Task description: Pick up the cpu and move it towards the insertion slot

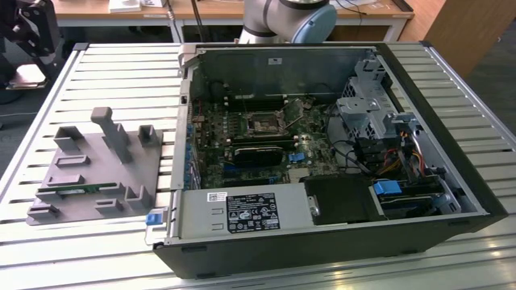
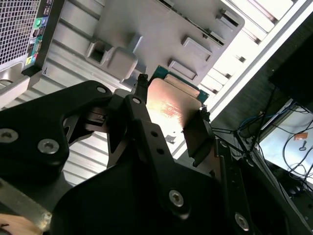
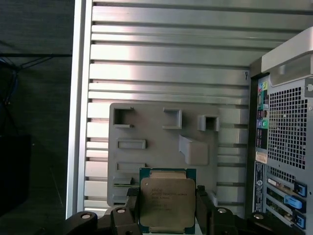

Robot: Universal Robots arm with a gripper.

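Gripping the cpu (image 3: pixel 167 201) by two opposite edges. My claw (image 3: pixel 167 215) is closed partway onto it, with one black finger (image 3: pixel 203 210) pressed to each side.

First wrist view: the cpu's metal lid faces the camera. It hangs clear of the grey tray (image 3: pixel 161 142), over that tray's nearer edge. The computer case (image 3: pixel 288 137) shows its perforated rear panel just beside.

Second wrist view: the cpu (image 2: pixel 172 105) is seen at a slant. Its lid catches warm light and a green rim peeks out beyond it.

Exterior view: the case lies open on its side, with the insertion slot (image 1: pixel 264 122) on the board inside, a shiny frame around a dark centre. The slot is well apart from the tray, which sits on the exterior view's left of the case. A green memory stick (image 1: pixel 77 191) lies in the tray.

The surface (image 1: pixel 121 66) is slatted bare metal. Wooden desks (image 1: pixel 217 12) stand behind it, my arm (image 1: pixel 290 18) rises at its far edge, and cables (image 2: pixel 259 127) trail over dark floor.
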